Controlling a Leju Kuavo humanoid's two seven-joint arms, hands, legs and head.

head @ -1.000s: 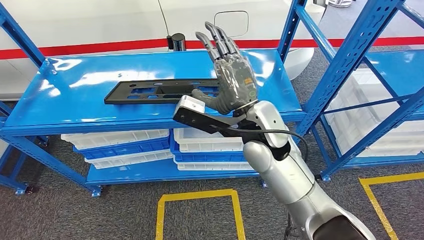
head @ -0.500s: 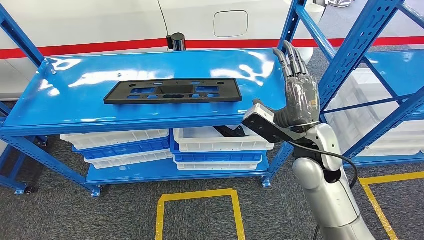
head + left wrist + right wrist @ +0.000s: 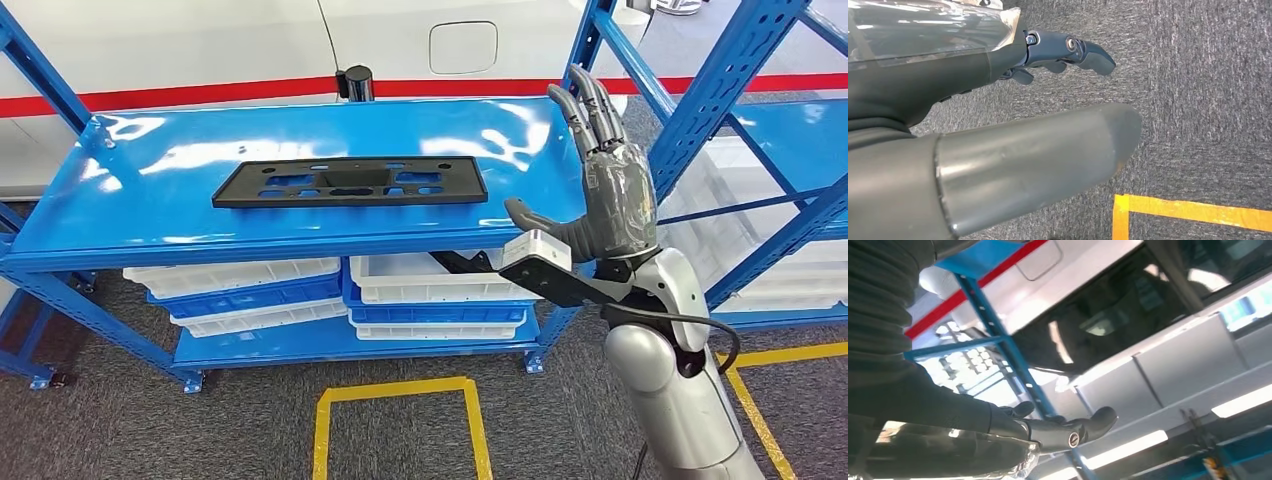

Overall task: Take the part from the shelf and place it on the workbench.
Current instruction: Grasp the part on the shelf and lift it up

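1. No readable text, labels, brands or numbers in any view.
2. Yellow floor marking lines [image 3: 395, 400] on grey carpet, no lettering.
3. Red stripe [image 3: 200, 93] on white car body, plain.

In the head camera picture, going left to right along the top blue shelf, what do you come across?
Bare blue shelf top → flat black part lying on it → right hand, raised with fingers straight, at the shelf's right end → blue upright of the neighbouring rack.
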